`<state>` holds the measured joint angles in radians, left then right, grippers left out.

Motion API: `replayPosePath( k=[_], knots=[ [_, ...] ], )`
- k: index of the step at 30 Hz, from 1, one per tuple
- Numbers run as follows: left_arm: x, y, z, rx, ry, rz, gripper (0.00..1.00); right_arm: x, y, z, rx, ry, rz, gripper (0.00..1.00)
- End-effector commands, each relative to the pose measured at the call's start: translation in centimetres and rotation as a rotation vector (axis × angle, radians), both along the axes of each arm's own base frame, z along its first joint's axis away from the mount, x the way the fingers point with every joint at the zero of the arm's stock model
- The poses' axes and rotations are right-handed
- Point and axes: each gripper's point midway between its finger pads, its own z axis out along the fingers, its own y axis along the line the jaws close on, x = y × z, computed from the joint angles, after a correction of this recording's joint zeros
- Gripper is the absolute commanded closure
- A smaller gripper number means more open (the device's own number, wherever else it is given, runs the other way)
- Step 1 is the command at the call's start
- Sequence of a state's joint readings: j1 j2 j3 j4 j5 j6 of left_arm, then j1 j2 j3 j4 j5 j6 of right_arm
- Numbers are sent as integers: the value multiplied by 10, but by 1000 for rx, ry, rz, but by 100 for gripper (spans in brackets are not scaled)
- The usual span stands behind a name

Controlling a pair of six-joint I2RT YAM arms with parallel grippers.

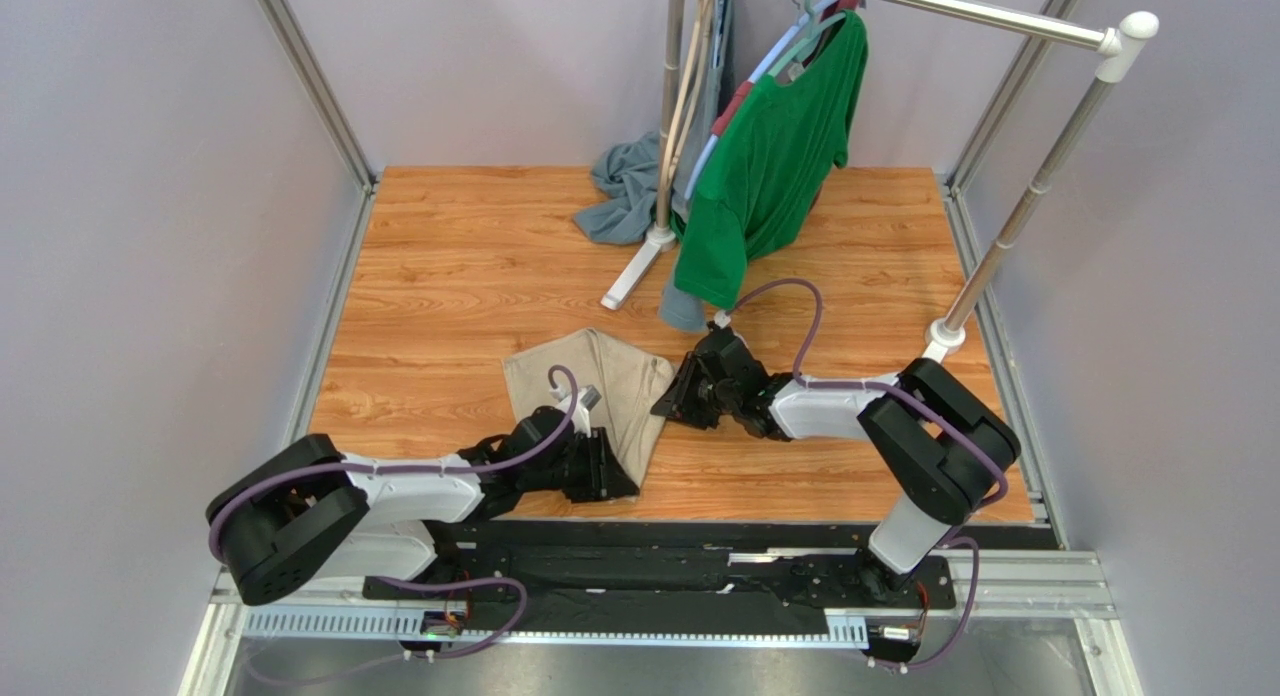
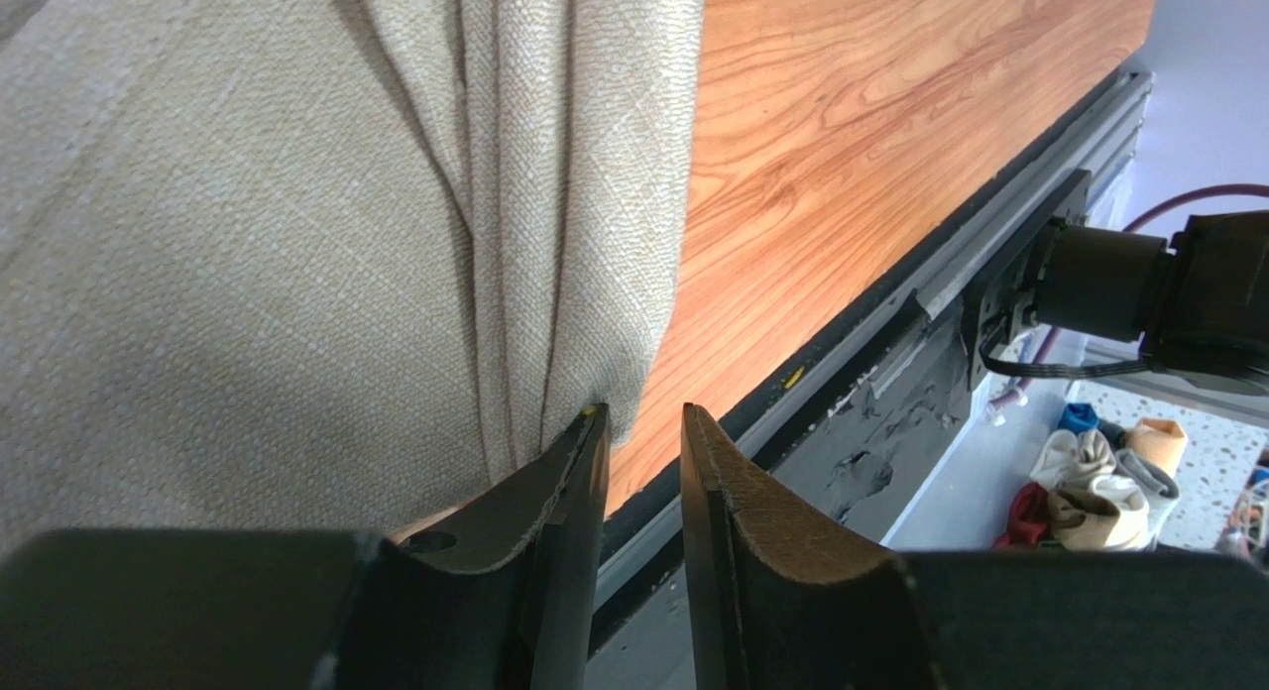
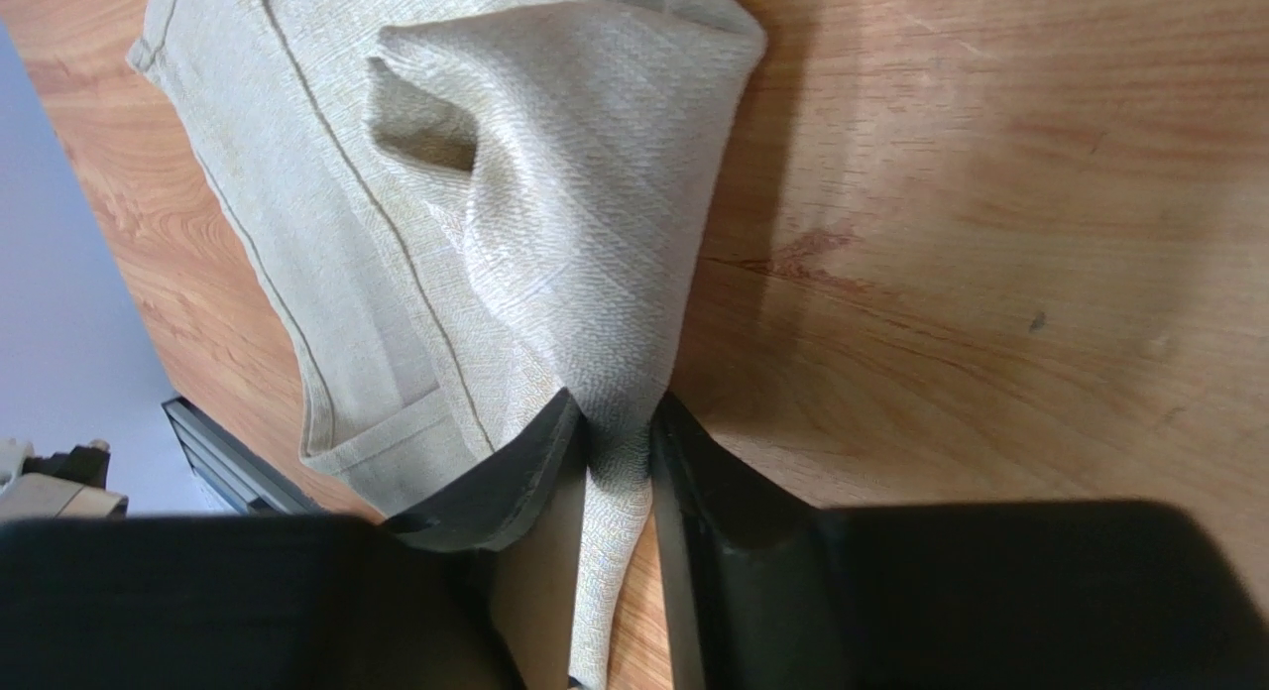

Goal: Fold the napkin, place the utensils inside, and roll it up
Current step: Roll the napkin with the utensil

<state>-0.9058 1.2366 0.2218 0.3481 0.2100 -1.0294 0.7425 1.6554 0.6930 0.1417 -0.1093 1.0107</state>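
Observation:
The beige napkin lies bunched and partly folded on the wooden table, between my two grippers. At its near corner is my left gripper. In the left wrist view that gripper stands narrowly open beside the napkin, one fingertip touching the hanging edge, with nothing between the jaws. My right gripper is at the cloth's right corner. In the right wrist view it is closing on a corner of the napkin, which rises in a peak from the table. The utensils are out of view.
A green shirt hangs from a rack at the back, with a grey-blue cloth bunched by the rack's white foot. Another rack leg stands at the right edge. A black rail runs along the table's near edge.

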Motion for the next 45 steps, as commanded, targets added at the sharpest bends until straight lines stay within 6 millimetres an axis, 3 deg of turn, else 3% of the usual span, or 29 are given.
replayPosePath(
  k=[1,4,6,7,8,12,17,19,26,30,33,38,45],
  knots=[
    [-16,32,-40,197,49,-38,61,-7,-17,-27,-97,62,-42,75],
    [-11,30,-30,224,10,-77,49,-5,-21,-24,-115,53,-52,83],
    [3,24,-10,225,-58,-74,44,-2,-22,-19,-122,40,-57,85],
    [1,33,-11,281,-66,-90,40,-1,-23,-18,-132,36,-58,86],
    [14,27,7,278,-137,-71,39,1,-22,-15,-132,28,-61,86],
    [34,24,34,347,-278,-80,39,4,-22,-10,-142,29,-65,89],
    [44,7,33,425,-391,-118,39,7,-26,-9,-176,29,-90,91],
    [46,-6,42,449,-443,-129,40,9,-28,-9,-186,29,-100,91],
    [53,-21,59,618,-562,-56,41,8,-32,-10,-203,29,-107,92],
    [53,-43,65,561,-572,-60,41,7,-30,-12,-196,36,-101,92],
    [51,-51,56,547,-554,-70,40,8,-30,-11,-195,34,-104,93],
    [48,-55,38,540,-547,-95,38,7,-31,-11,-200,32,-104,93],
    [54,-62,47,493,-577,-56,38,4,-32,-14,-203,39,-99,94]
  ],
)
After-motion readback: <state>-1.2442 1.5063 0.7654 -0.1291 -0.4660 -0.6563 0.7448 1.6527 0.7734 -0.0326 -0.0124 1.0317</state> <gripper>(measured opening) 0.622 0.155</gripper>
